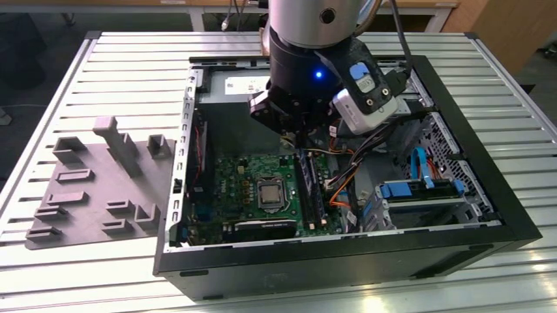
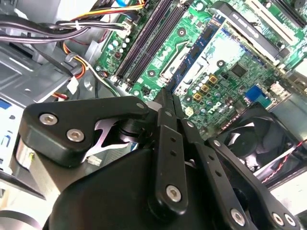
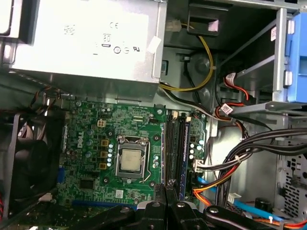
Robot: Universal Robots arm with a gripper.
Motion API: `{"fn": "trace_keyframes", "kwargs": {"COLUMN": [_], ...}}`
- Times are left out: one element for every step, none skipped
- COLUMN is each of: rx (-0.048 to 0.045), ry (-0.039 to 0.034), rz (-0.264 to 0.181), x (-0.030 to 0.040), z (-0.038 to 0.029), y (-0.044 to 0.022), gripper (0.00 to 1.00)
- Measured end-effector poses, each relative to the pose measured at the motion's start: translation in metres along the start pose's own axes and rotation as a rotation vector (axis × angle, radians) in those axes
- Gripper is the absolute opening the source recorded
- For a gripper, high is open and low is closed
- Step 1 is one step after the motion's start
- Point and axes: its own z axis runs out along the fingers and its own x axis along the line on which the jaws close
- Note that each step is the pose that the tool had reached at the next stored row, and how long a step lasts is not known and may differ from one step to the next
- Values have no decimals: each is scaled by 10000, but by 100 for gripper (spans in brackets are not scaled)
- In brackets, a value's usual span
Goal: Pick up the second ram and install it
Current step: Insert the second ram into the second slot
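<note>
On slatted metal table (image 1: 130,59): grey tray (image 1: 87,195) at 9 o'clock, open PC case (image 1: 331,267) centre, wooden cabinet (image 1: 513,26) off-table at 1 o'clock. Over the motherboard (image 1: 235,176) hangs the gripper (image 1: 290,139), fingers pinched together. At its exterior-view 6 o'clock a ram stick (image 3: 184,143) is held in the fingertips above the slots; whether it's the second one, can't tell.
</note>
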Motion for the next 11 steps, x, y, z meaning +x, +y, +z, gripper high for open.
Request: {"fn": "trace_keyframes", "kwargs": {"rx": [5, 10, 14, 17, 19, 19, 19, 19, 18, 16, 12], "ry": [-5, -9, -13, -17, -18, -19, -19, -19, -20, -19, -19], "rz": [94, 174, 252, 318, 346, 346, 347, 347, 347, 347, 348], "x": [0, 0, 0, 0, 0, 0, 0, 0, 0, 0, 1], "z": [0, 1, 2, 2, 2, 2, 3, 3, 4, 5, 8], "y": [0, 0, 0, 0, 0, 0, 0, 0, 0, 0, 0], "gripper": [12, 12, 12, 12, 12, 12, 12, 12, 12, 12, 12]}}
